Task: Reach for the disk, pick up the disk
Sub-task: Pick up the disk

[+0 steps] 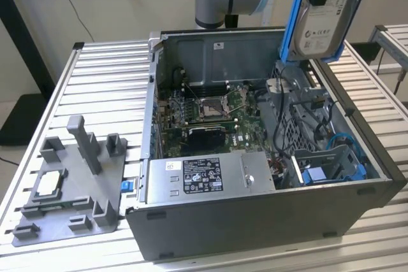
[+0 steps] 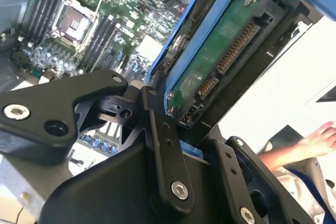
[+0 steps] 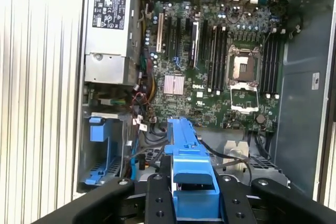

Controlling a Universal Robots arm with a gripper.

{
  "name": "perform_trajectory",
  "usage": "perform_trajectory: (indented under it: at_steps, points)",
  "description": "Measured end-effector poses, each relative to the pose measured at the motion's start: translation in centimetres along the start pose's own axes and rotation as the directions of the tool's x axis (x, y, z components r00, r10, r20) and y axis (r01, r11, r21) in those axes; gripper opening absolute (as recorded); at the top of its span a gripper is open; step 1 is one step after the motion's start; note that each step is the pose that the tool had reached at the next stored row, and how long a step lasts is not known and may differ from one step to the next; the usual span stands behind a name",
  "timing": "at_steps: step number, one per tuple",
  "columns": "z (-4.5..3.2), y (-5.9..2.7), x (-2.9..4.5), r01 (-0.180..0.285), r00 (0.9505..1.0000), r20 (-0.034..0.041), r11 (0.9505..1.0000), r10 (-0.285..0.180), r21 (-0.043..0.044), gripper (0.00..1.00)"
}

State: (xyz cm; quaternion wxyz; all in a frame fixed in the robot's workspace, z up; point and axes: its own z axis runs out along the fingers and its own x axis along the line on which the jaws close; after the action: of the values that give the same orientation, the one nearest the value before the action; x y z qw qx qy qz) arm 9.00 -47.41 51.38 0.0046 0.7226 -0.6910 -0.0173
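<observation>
Silver-grey and framed by its blue plastic bracket, the disk point(image 1: 325, 14) hangs upright in the air above the open computer case point(image 1: 255, 221), over the corner of the case that lies toward the exterior view's right and back. Its white label faces the exterior camera. In the second wrist view the disk point(image 2: 220, 59) shows its green circuit board and connector edge, and the black gripper point(image 2: 181, 129) is clamped on its lower end, one finger point(image 2: 163, 150) lying against the bracket. In the first wrist view the blue bracket edge point(image 3: 186, 156) rises between the two black fingers point(image 3: 157, 198), which close on it from either side.

Below the disk, inside the case, lies the green motherboard point(image 1: 210, 109) with its bare processor socket point(image 1: 211, 107). A grey power supply point(image 1: 210, 176) sits against the case's near wall, and a blue drive bay point(image 1: 331, 167) sits in the near corner toward the exterior view's right. Outside the case, toward the exterior view's left, a grey fixture point(image 1: 73, 183) rests on the slatted aluminium table point(image 1: 102, 81) and holds a small square silver chip point(image 1: 51, 185). A person's hand point(image 2: 320, 137) appears past the disk in the second wrist view.
</observation>
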Motion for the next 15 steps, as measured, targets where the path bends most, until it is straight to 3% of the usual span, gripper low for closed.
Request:
perform_trajectory:
  at_steps: [15]
  points:
    - [0.03, 0.17, 3.91, 0.0, 1.0, 0.0, 1.0, 0.0, -0.0006, 0.0]
